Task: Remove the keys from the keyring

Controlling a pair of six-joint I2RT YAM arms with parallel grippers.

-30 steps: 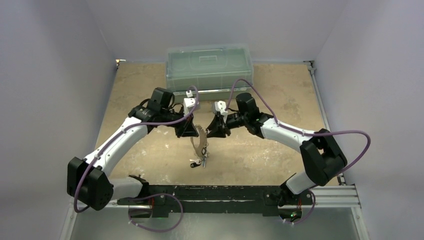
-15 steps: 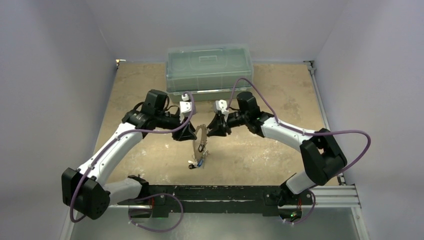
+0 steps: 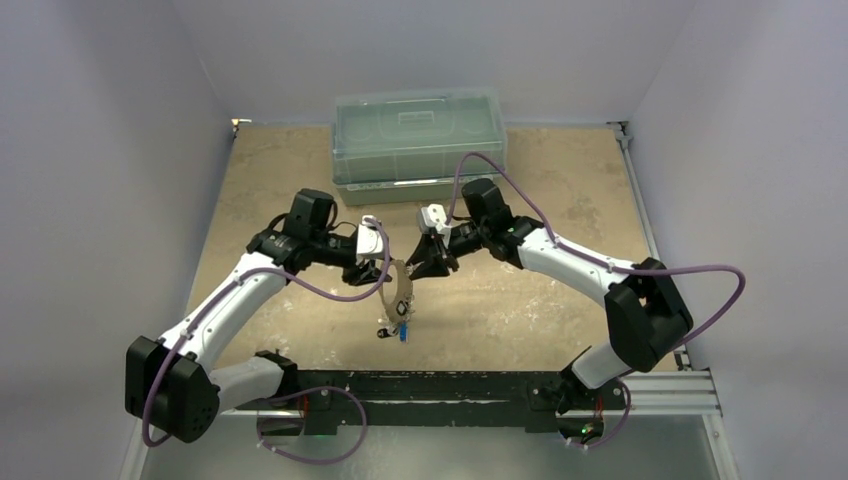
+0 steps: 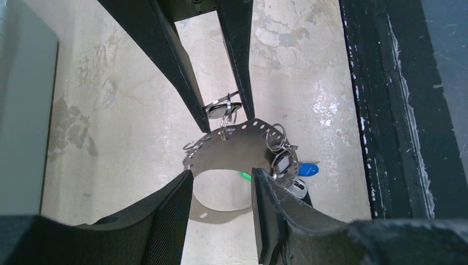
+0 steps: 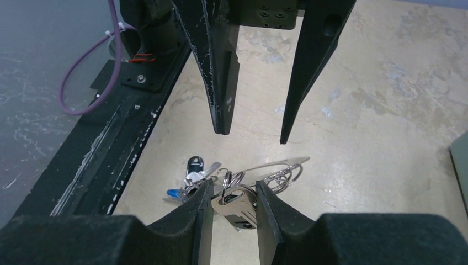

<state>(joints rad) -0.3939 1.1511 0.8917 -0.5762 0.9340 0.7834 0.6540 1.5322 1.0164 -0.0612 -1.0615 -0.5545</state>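
Observation:
The keyring (image 3: 400, 285) is a thin grey metal band bent into a loop, hanging between my two grippers with one end near the table. In the left wrist view the keyring (image 4: 243, 141) carries small split rings. My right gripper (image 5: 233, 186) is shut on a silver key (image 5: 236, 205) that hangs on the ring. Other keys (image 3: 398, 328) hang bunched from the ring's lower end, among them a blue one (image 4: 309, 169) and a black one (image 5: 194, 164). My left gripper (image 4: 221, 172) is open, its fingertips at the band's two sides. The band passes between its jaws, not gripped.
A clear plastic lidded bin (image 3: 418, 140) stands at the back of the tan table. The black base rail (image 3: 470, 385) runs along the near edge, close to the keys, and also shows in the left wrist view (image 4: 397, 110).
My left gripper has barely moved and is still beside the ring. My right gripper has shifted slightly left. The keys have barely moved.

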